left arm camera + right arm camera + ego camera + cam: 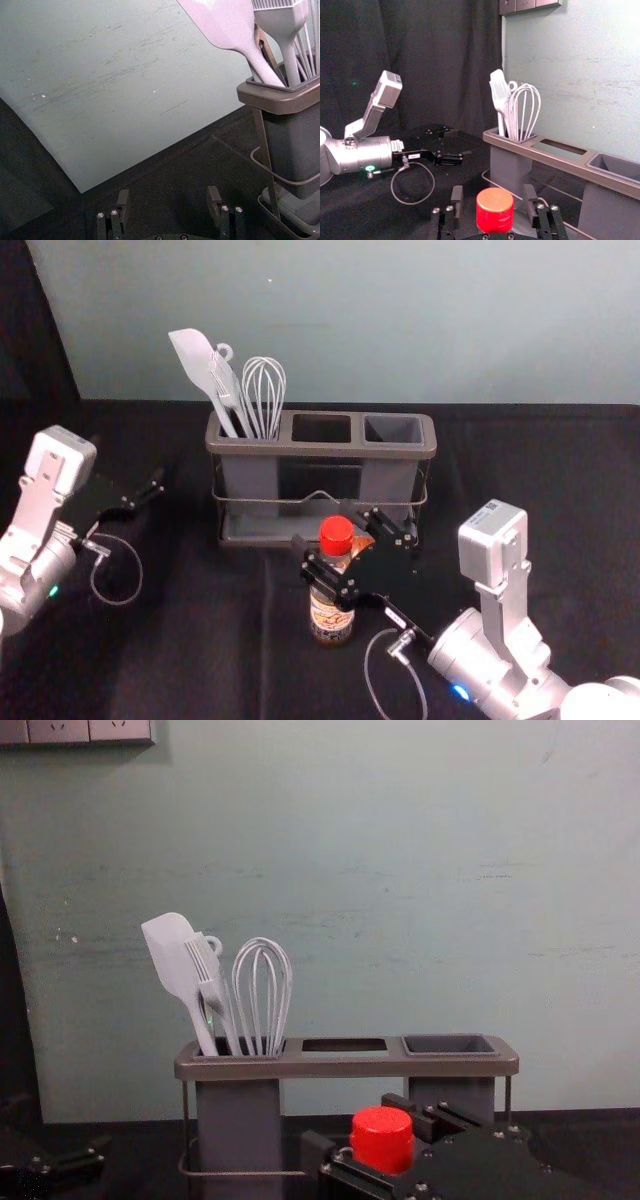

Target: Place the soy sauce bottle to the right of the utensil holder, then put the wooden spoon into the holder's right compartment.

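Bottle [331, 618], one, upright on the black cloth, just below the centre of the head view, with one red cap [336, 535]. It stands in front of the utensil holder, not to its right.

One right gripper [327, 528] reaches in from the lower right of the head view. Its two fingers are open, one on each side of the bottle, and the right wrist view shows space on both sides of the cap.

One utensil holder [320, 449] sits just behind, at mid-frame. It has three openings in a row and two grey cups, one at each end. Four white or pale utensils stand in the left cup [238, 1120]: one spatula [169, 955], one brush [208, 970], one whisk [263, 990] and one with a ring-shaped top [214, 945].

One left gripper [140, 482] hangs at the left side of the head view, well apart from the bottle, its two fingers spread with nothing between them.

Behind stands one pale wall [400, 900]; three switch or socket plates [60, 730] line the chest view's upper left corner.
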Available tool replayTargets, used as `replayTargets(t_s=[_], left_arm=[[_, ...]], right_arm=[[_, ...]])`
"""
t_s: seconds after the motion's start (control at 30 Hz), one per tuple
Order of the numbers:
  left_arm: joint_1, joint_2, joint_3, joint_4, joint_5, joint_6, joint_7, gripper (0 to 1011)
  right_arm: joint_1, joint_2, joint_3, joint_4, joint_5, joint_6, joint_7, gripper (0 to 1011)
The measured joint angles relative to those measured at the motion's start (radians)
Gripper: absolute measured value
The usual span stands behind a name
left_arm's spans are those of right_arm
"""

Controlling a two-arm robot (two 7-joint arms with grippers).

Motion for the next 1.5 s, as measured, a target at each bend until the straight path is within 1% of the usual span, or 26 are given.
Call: replayTargets(t_s=[0.1,0.13,0.17,0.2,0.27,0.33,0.37,0.43,0.6,0.7,0.77,0.8,0.9,0.93,1.0,1.03,1.07,1.1,1.13,1.2,1.23,1.27,1.33,1.43,1.5], left_arm=[[0.0,0.0,0.0,0.0,0.0,0.0,0.0,1000],[0.0,0.0,0.0,0.0,0.0,0.0,0.0,1000],[0.0,0.0,0.0,0.0,0.0,0.0,0.0,1000],[0.0,0.0,0.0,0.0,0.0,0.0,0.0,1000],[0.0,0.0,0.0,0.0,0.0,0.0,0.0,1000],[0.0,0.0,0.0,0.0,0.0,0.0,0.0,1000],[0.0,0.0,0.0,0.0,0.0,0.0,0.0,1000],[0.0,0.0,0.0,0.0,0.0,0.0,0.0,1000],[0.0,0.0,0.0,0.0,0.0,0.0,0.0,1000],[0.0,0.0,0.0,0.0,0.0,0.0,0.0,1000],[0.0,0.0,0.0,0.0,0.0,0.0,0.0,1000],[0.0,0.0,0.0,0.0,0.0,0.0,0.0,1000],[0.0,0.0,0.0,0.0,0.0,0.0,0.0,1000],[0.0,0.0,0.0,0.0,0.0,0.0,0.0,1000],[0.0,0.0,0.0,0.0,0.0,0.0,0.0,1000],[0.0,0.0,0.0,0.0,0.0,0.0,0.0,1000],[0.0,0.0,0.0,0.0,0.0,0.0,0.0,1000],[0.0,0.0,0.0,0.0,0.0,0.0,0.0,1000],[0.0,0.0,0.0,0.0,0.0,0.0,0.0,1000],[0.0,0.0,0.0,0.0,0.0,0.0,0.0,1000],[0.0,0.0,0.0,0.0,0.0,0.0,0.0,1000],[0.0,0.0,0.0,0.0,0.0,0.0,0.0,1000],[0.0,0.0,0.0,0.0,0.0,0.0,0.0,1000],[0.0,0.0,0.0,0.0,0.0,0.0,0.0,1000],[0.0,0.0,0.0,0.0,0.0,0.0,0.0,1000]], right_arm=[[-0.001,-0.005,0.003,0.0,-0.001,0.002,0.006,715],[-0.002,-0.008,0.005,0.0,-0.003,0.003,0.009,679],[-0.004,-0.011,0.008,0.0,-0.007,0.004,0.014,622],[-0.004,-0.012,0.01,0.0,-0.009,0.004,0.015,622],[-0.005,-0.015,0.012,0.0,-0.012,0.004,0.018,536],[-0.007,-0.019,0.016,0.0,-0.018,0.004,0.023,477],[-0.008,-0.022,0.019,0.0,-0.02,0.004,0.026,418],[-0.01,-0.024,0.022,0.0,-0.023,0.004,0.029,384],[-0.022,-0.029,0.041,-0.018,-0.022,0.003,0.044,380],[-0.031,-0.029,0.057,-0.035,-0.008,0.001,0.055,380],[-0.04,-0.027,0.075,-0.054,0.006,-0.003,0.063,380],[-0.047,-0.024,0.089,-0.068,0.015,-0.007,0.064,380],[-0.058,-0.019,0.114,-0.087,0.027,-0.012,0.065,378],[-0.064,-0.015,0.131,-0.098,0.034,-0.014,0.065,378],[-0.069,-0.011,0.147,-0.105,0.04,-0.016,0.064,380],[-0.075,-0.008,0.167,-0.111,0.044,-0.016,0.061,380],[-0.077,-0.006,0.176,-0.113,0.046,-0.016,0.058,378],[-0.079,-0.005,0.184,-0.113,0.048,-0.016,0.055,380],[-0.082,-0.004,0.204,-0.112,0.055,-0.016,0.051,380],[-0.084,-0.002,0.224,-0.108,0.065,-0.015,0.047,380],[-0.085,0.0,0.246,-0.099,0.073,-0.013,0.042,380],[-0.085,0.0,0.246,-0.099,0.073,-0.013,0.042,380],[-0.083,0.004,0.283,-0.077,0.086,-0.008,0.037,380],[-0.076,0.006,0.31,-0.051,0.094,-0.007,0.034,378],[-0.068,0.007,0.321,-0.033,0.097,-0.007,0.034,378]])
